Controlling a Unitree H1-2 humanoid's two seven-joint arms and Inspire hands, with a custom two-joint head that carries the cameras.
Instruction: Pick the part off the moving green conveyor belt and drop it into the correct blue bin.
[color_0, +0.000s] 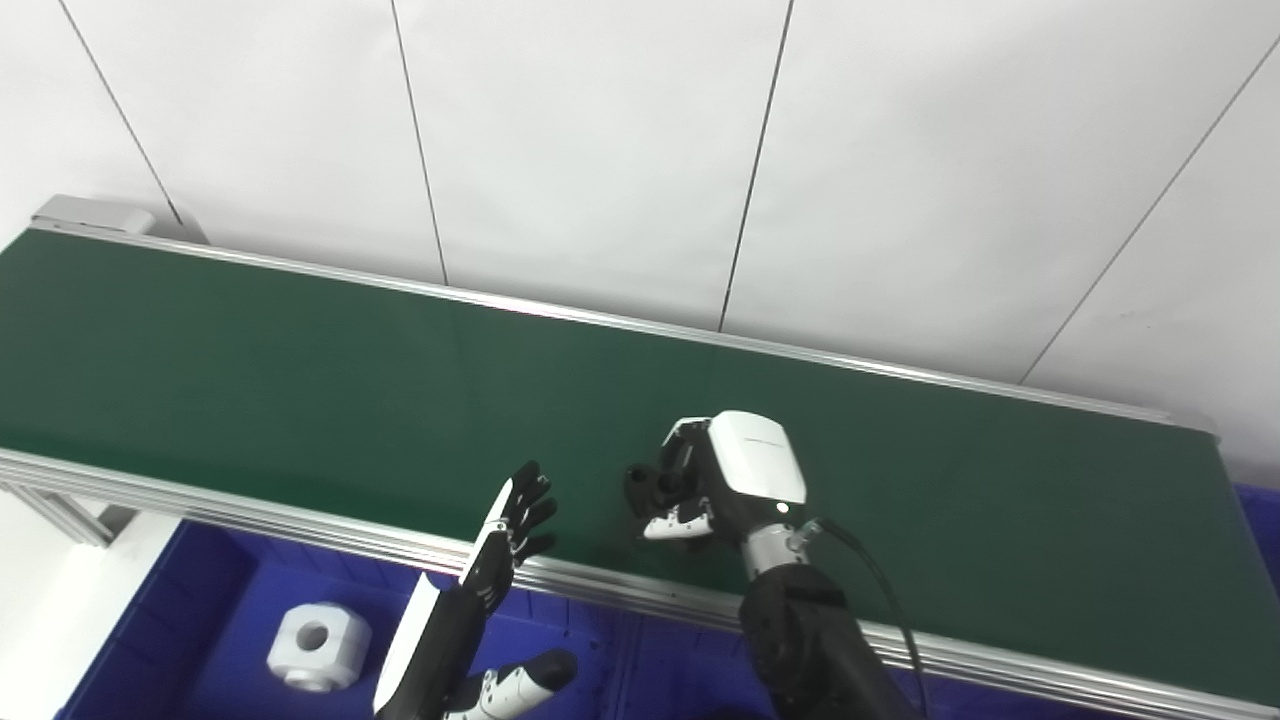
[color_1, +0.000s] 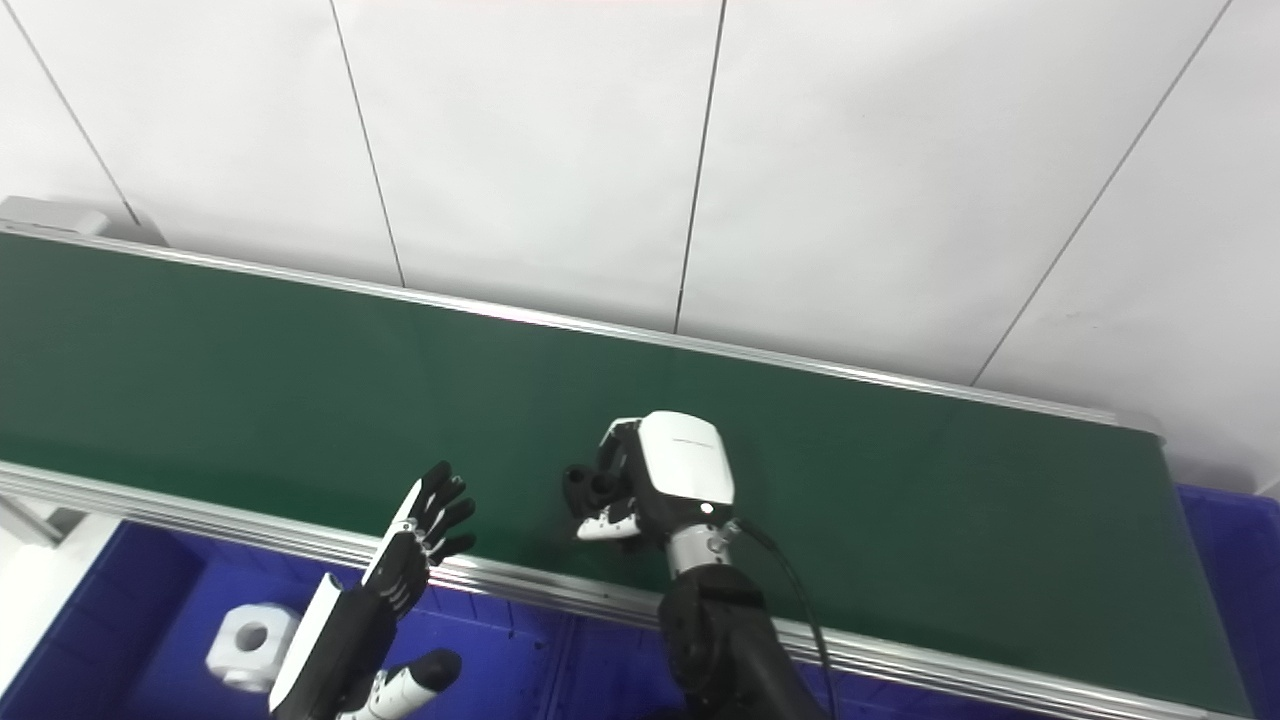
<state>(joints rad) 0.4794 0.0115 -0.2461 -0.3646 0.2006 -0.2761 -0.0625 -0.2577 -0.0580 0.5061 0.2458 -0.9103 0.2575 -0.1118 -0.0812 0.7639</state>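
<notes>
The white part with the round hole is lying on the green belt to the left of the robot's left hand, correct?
Not quite. The white part with the round hole is left of the left hand, but it lies in the blue bin below the green belt, not on it. The left eye view shows this.

Two head cameras side by side, looking down close, sharing green conveyor belt (color_0: 300, 380) and white wall (color_1: 560, 150)
</notes>
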